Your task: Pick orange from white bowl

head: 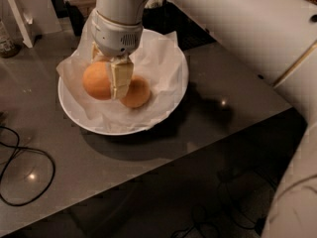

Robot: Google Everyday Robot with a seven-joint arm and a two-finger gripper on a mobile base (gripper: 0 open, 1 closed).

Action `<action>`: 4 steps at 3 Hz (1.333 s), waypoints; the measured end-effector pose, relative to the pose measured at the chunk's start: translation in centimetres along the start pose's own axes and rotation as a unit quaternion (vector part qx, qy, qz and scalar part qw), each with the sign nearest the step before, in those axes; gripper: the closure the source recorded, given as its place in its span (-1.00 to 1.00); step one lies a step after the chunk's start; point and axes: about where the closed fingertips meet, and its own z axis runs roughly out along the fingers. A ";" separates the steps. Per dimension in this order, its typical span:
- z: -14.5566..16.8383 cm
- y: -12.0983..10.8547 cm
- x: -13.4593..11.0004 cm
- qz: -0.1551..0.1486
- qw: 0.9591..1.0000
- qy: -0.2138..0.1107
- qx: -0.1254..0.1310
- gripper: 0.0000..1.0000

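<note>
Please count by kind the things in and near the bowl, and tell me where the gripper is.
Oranges: 2
White bowl: 1
Paper: 1
Black cable: 1
Gripper: 1, above the bowl, gripping the left orange
Total: 6

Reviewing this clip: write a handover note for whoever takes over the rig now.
Gripper: raised over the white bowl, closed on the left orange.
Second orange lies on the paper lining.
Done: grasp made.
Left: lift the orange clear of the bowl; whether it is off the paper yet cannot be told.
</note>
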 end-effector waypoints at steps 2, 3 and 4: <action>0.7 1.8 1.9 0.090 0.996 -0.009 -0.005 1.00; 2.0 1.3 1.7 0.076 0.997 -0.021 -0.013 1.00; 4.2 0.4 0.6 0.047 0.998 -0.031 -0.035 1.00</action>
